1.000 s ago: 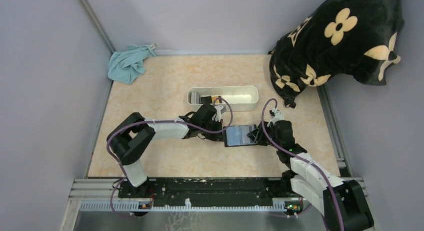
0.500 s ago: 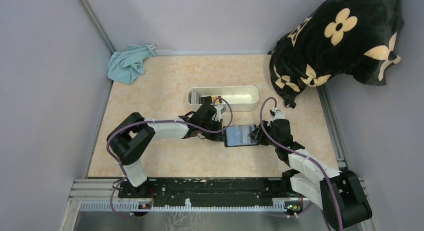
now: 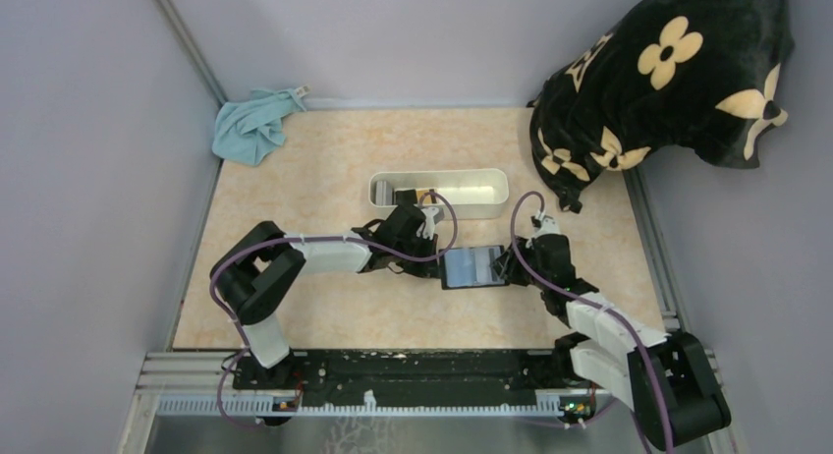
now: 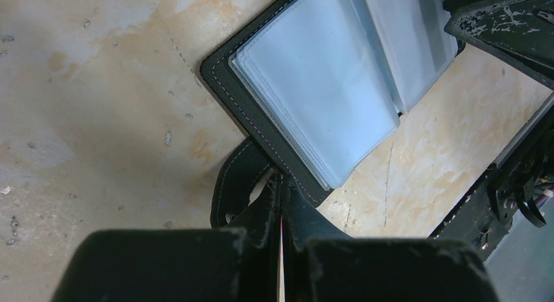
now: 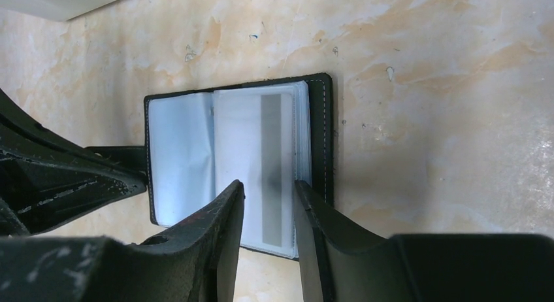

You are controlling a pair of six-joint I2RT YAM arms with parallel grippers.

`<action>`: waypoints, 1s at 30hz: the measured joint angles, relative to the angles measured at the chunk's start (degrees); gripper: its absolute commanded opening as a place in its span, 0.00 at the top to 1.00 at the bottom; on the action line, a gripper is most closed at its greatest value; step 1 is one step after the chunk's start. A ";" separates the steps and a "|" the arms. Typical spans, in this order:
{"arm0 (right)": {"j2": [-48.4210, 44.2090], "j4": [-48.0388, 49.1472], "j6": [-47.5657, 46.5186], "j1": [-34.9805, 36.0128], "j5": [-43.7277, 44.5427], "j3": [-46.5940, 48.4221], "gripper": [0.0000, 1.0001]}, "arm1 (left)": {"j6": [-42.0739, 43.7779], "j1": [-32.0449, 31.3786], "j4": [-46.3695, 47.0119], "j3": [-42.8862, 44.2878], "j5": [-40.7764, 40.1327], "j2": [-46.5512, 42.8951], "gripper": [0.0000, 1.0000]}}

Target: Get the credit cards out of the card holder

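The black card holder [image 3: 474, 266] lies open on the table, its grey-blue clear sleeves facing up. In the right wrist view the card holder [image 5: 320, 138] shows a pale credit card [image 5: 258, 138] with a grey stripe in its right-hand sleeve. My left gripper [image 3: 439, 261] is shut on the holder's left edge by its black strap [image 4: 234, 184]; the left gripper's fingertips [image 4: 281, 184] meet on the black cover. My right gripper [image 5: 268, 192] is open, with its fingers over the outer side of the striped card at the holder's right end. It also shows in the top view [image 3: 501, 267].
A white oblong tray [image 3: 491, 191] with small items stands just behind the holder. A blue cloth [image 3: 253, 126] lies at the back left. A black flowered cushion [image 3: 668, 81] fills the back right corner. Walls close both sides.
My right gripper has edged a little left, over the holder's right half. The left arm and the holder have stayed put.
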 measured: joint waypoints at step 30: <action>2.58 6.38 2.58 -0.57 -9.11 -1.01 0.58 | -0.02 0.26 0.13 0.00 1.07 0.22 1.00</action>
